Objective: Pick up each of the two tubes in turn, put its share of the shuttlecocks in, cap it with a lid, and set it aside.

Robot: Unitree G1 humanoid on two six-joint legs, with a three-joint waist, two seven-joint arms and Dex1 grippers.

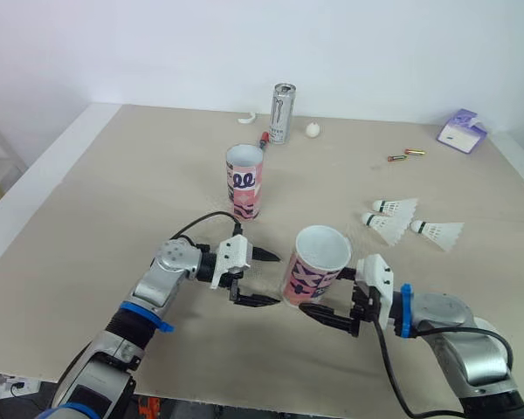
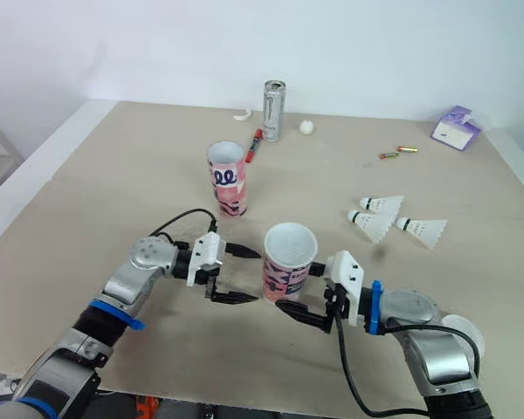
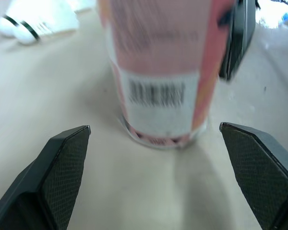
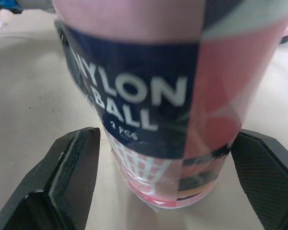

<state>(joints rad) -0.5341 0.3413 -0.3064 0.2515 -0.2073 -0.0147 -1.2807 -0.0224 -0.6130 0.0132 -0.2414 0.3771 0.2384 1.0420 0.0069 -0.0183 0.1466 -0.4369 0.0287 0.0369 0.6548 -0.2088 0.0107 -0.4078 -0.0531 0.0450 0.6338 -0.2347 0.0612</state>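
Pink near tube (image 1: 317, 262) upright, mouth open, between both grippers. Right gripper (image 1: 325, 295) spread, fingers straddling tube base, no squeeze yet; likely lining up grasp. Left gripper (image 1: 272, 279) spread too, tips just short of tube, probably to steady it. Shuttlecocks (image 1: 402, 223) well beyond right gripper. Second tube (image 1: 244, 182) beyond left gripper.

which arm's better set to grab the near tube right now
Right. The right gripper has its open fingers on either side of the near tube, low on its body. The left gripper is open too, but its tips stop short of the tube.
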